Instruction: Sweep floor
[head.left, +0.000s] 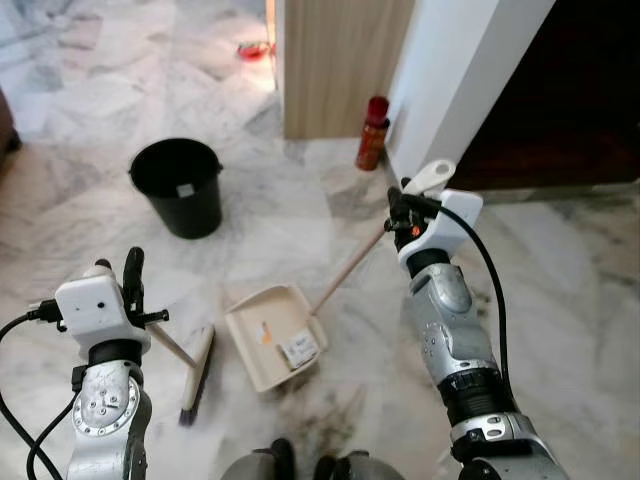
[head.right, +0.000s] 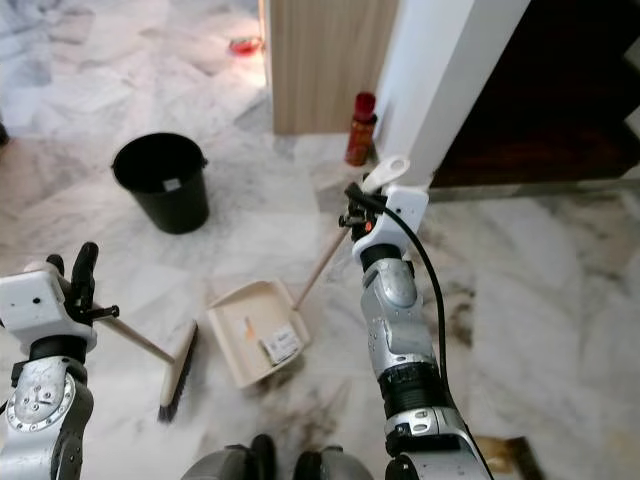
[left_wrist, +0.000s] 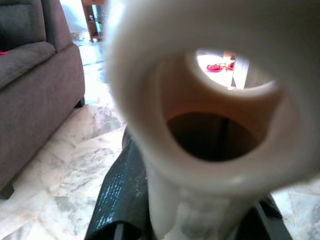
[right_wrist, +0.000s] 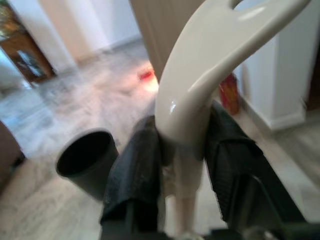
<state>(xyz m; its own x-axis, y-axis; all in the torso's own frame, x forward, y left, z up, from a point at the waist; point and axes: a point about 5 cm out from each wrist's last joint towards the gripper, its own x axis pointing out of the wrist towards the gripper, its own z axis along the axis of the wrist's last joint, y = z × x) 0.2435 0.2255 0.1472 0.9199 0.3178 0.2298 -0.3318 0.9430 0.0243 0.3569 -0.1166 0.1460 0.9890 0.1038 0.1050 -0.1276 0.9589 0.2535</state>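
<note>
Dustpan (head.left: 272, 335) lies on the marble floor (head.left: 560, 300), its long handle pinched by the right gripper (head.left: 398, 212). Left gripper (head.left: 133, 285) clamps the broom (head.left: 196, 372) handle (bristles beside the dustpan); a black bucket (head.left: 180, 186) stands well apart.

Black bucket (head.left: 178, 186), red bottle (head.left: 372, 134), grey sofa (left_wrist: 30, 85)

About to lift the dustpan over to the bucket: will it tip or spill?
The dustpan looks like thin, light plastic. Held high on its long handle by the right gripper, it may swing. The paper scraps lie loose and could slide out.
</note>
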